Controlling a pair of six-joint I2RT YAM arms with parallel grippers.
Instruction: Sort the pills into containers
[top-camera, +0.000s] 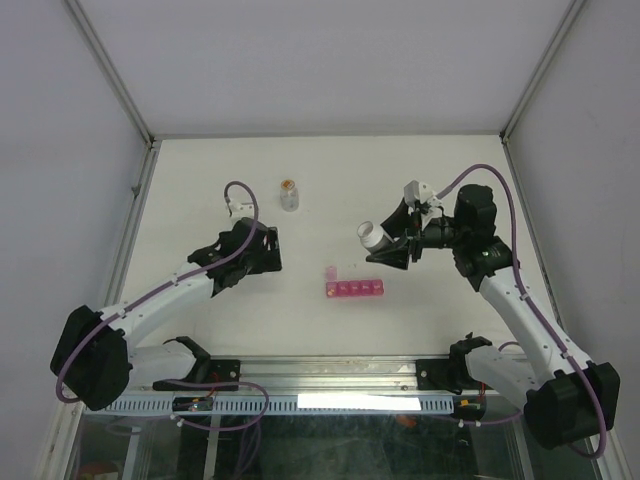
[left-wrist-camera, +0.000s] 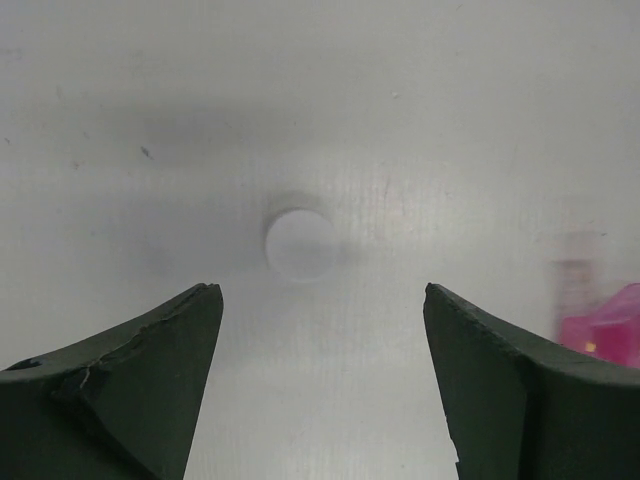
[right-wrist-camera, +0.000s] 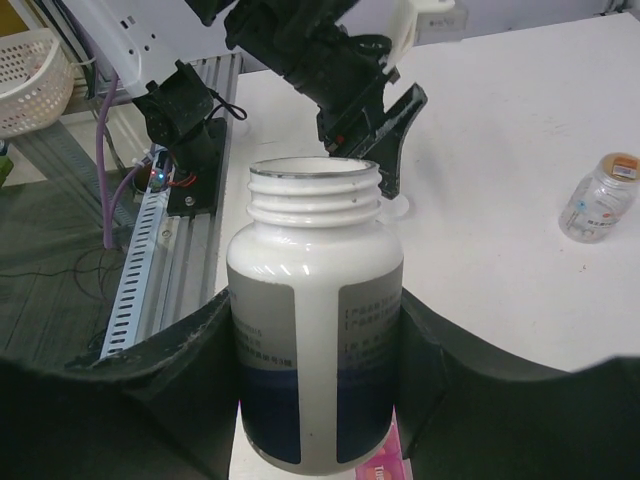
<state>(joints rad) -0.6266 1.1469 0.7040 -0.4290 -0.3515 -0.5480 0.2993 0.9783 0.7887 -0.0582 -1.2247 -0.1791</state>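
Observation:
The pink pill-organiser strip (top-camera: 353, 289) lies on the table mid-front, its leftmost lid (top-camera: 331, 271) flipped open. It shows at the right edge of the left wrist view (left-wrist-camera: 610, 325) and under the bottle in the right wrist view (right-wrist-camera: 385, 462). My right gripper (top-camera: 395, 245) is shut on a white, blue-labelled pill bottle (right-wrist-camera: 315, 330) with no cap, held tilted above and right of the strip (top-camera: 373, 235). My left gripper (left-wrist-camera: 320, 295) is open and empty, hovering over a round white cap (left-wrist-camera: 300, 243) on the table. No loose pills show.
A small clear bottle with an orange-brown cap (top-camera: 289, 194) stands upright at the back, also in the right wrist view (right-wrist-camera: 598, 198). The cell's walls frame the table (top-camera: 450, 180). A metal rail (top-camera: 330, 372) runs along the near edge.

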